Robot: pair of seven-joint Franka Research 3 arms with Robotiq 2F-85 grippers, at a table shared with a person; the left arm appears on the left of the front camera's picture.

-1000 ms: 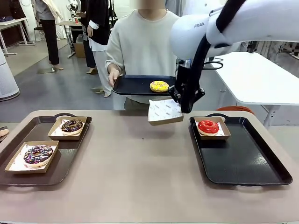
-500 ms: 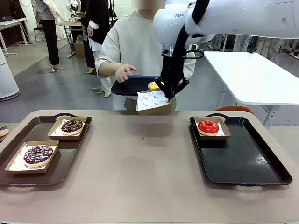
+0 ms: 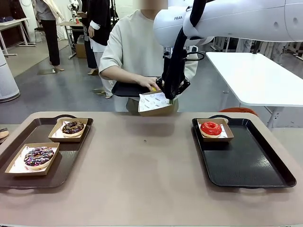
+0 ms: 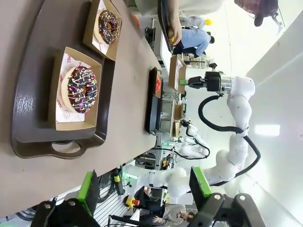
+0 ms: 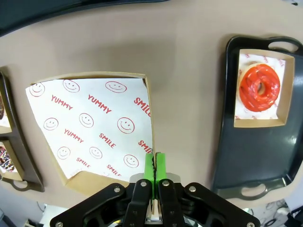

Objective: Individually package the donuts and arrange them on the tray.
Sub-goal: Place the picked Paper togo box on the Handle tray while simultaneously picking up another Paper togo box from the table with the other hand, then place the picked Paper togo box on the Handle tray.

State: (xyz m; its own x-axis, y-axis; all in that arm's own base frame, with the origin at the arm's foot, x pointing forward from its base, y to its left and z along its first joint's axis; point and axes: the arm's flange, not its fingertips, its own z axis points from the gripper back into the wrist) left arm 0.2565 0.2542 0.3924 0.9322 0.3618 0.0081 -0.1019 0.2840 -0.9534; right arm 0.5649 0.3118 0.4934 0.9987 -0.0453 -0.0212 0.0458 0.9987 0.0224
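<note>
Since a second ago my right arm has carried the empty paper-lined box (image 3: 154,103) up and toward the far edge of the table (image 3: 142,161), and the person's hand (image 3: 150,84) has come down on the yellow donut (image 3: 154,89) on the black tray they hold (image 3: 127,88).

My right gripper (image 5: 154,163) is pinched shut on one thin wall of the box, at the rim. That is the weak point, I judge: the box hangs from one edge, so if the donut is dropped in, the box could tip or slip out of my grip.

Seen from the front, the yellow donut sits just beyond the box, at about 12 o'clock from it and close to my right gripper. The red donut (image 3: 211,128) is boxed on the right tray (image 3: 251,165); the chocolate donut (image 3: 73,127) and purple donut (image 3: 38,156) sit boxed on the left tray (image 3: 66,170).

My left gripper (image 4: 144,187) hangs with its fingers wide apart, holding nothing.
</note>
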